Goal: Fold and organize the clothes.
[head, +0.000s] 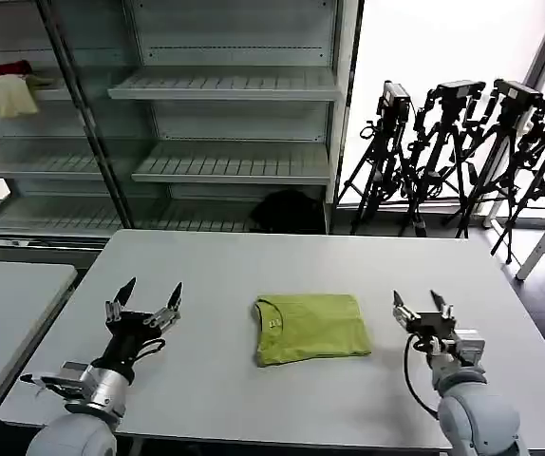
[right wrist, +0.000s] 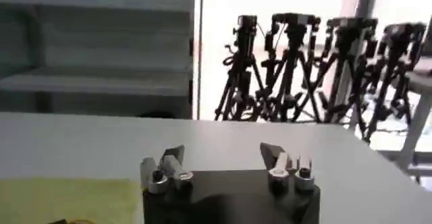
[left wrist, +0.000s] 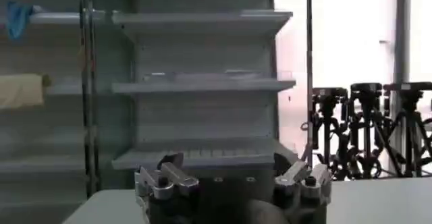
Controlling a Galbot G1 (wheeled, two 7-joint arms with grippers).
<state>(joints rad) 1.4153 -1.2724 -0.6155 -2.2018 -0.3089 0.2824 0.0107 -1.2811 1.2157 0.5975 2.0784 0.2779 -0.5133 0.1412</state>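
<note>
My left gripper (head: 146,295) hovered with fingers spread over the bare grey table (head: 206,256), well to the left of the lime-green T-shirt (head: 311,328), which lay folded into a compact rectangle at table centre, its long axis running nine to three o'clock and its neckline toward nine. From the left gripper the shirt sat at about three o'clock; from my right gripper (head: 417,305), also spread and holding nothing, it sat at about nine, and nearer. I judged the right arm better placed for any final tidy. Open tabletop ringed the shirt, with the far edge at twelve and tripods (head: 462,152) beyond it.
</note>
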